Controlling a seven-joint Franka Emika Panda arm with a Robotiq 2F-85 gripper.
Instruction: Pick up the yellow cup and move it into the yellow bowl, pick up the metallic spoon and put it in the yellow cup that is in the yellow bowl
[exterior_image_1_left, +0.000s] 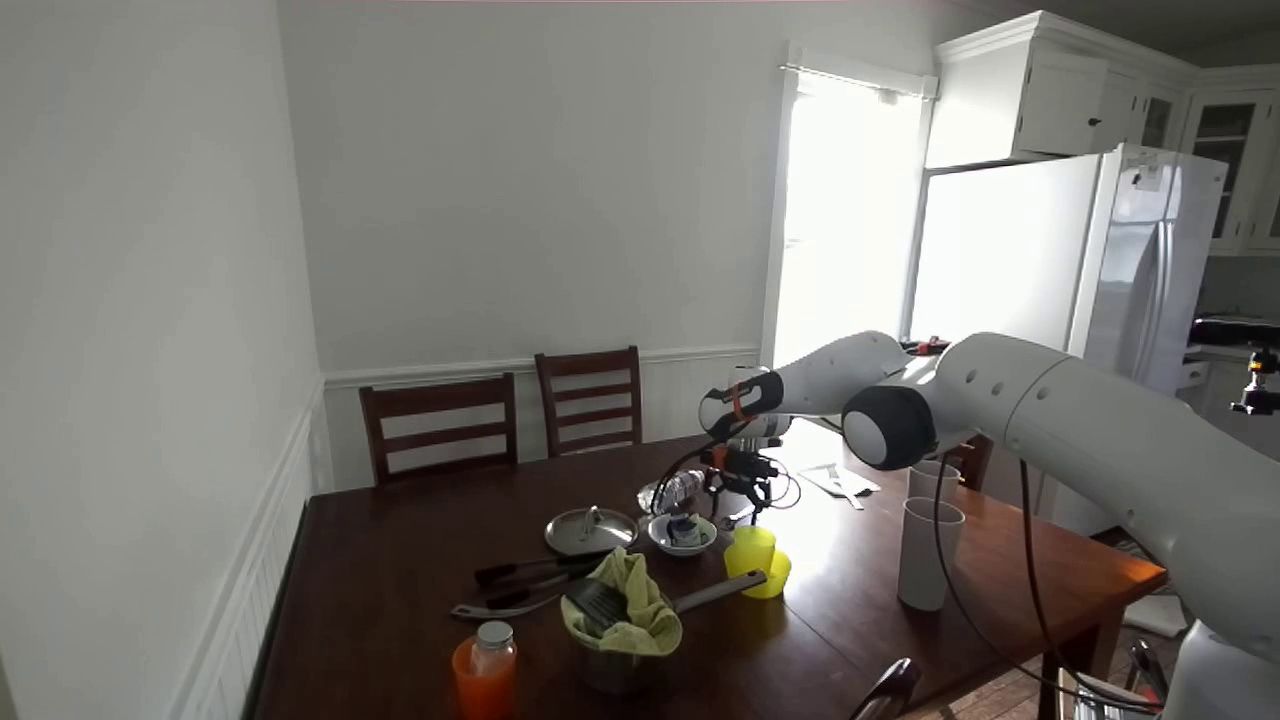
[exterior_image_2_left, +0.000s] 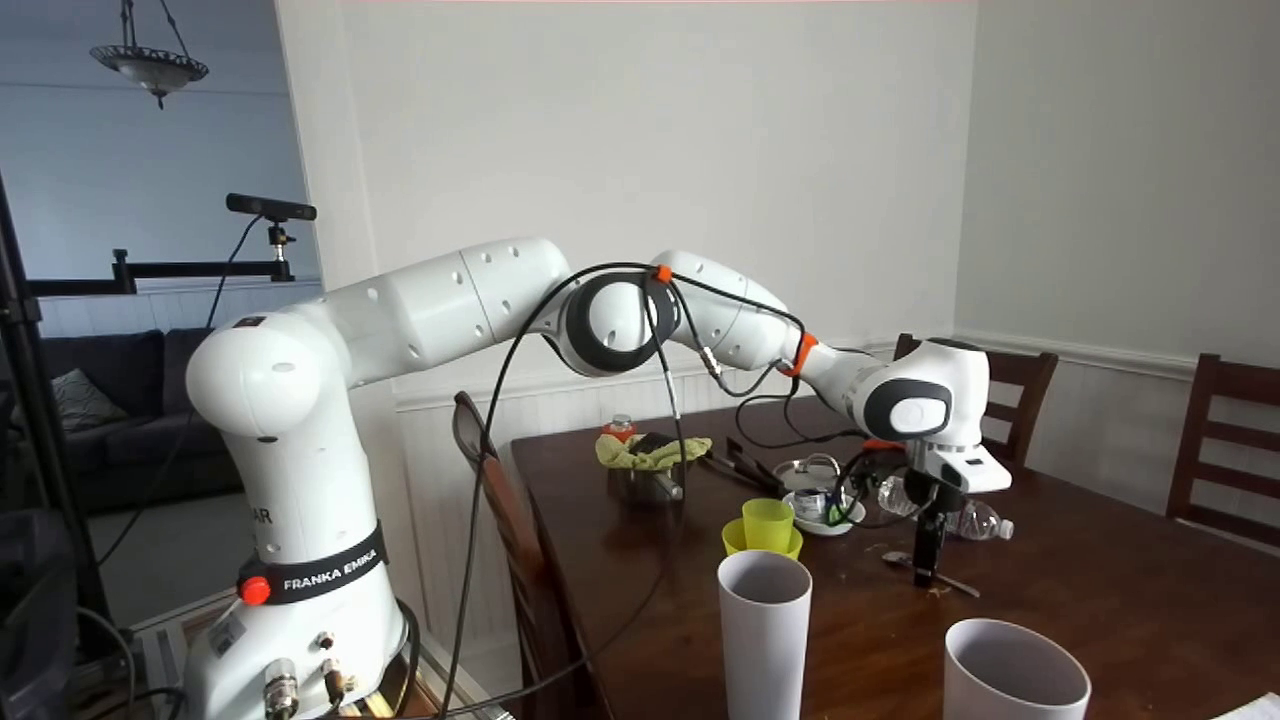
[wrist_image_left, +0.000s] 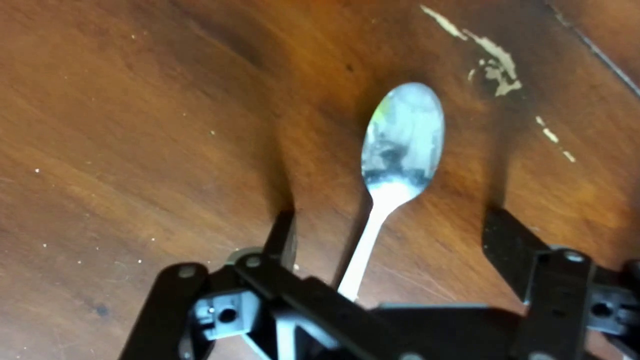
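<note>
End effector (wrist_image_left: 392, 227): fingers (wrist_image_left: 282, 240) spread, nothing held, tips low over the table (exterior_image_2_left: 1100, 560), contact unclear. Metallic spoon (wrist_image_left: 390, 195) lies between them, touching neither in the wrist view; handle sits nearer the finger at that view's left. Its long axis runs slightly aslant through the gap, oval head beyond the tips, handle passing back under the end effector, so roughly across the closing direction. Likely step: grasping the spoon; a close here should catch neck or handle, perhaps swivelling it. Farther out, in an exterior view: yellow cup (exterior_image_2_left: 768, 525) stands in the yellow bowl (exterior_image_2_left: 735, 542), well apart, toward the robot's base (exterior_image_2_left: 300, 640). First half looks done. Counts in view: one spoon, one yellow cup, one yellow bowl, one orange cup (exterior_image_1_left: 485, 692), one pot (exterior_image_1_left: 612, 672), one lid (exterior_image_1_left: 575, 535), one white bowl (exterior_image_1_left: 680, 551), two tall pale cups (exterior_image_2_left: 765, 640).
</note>
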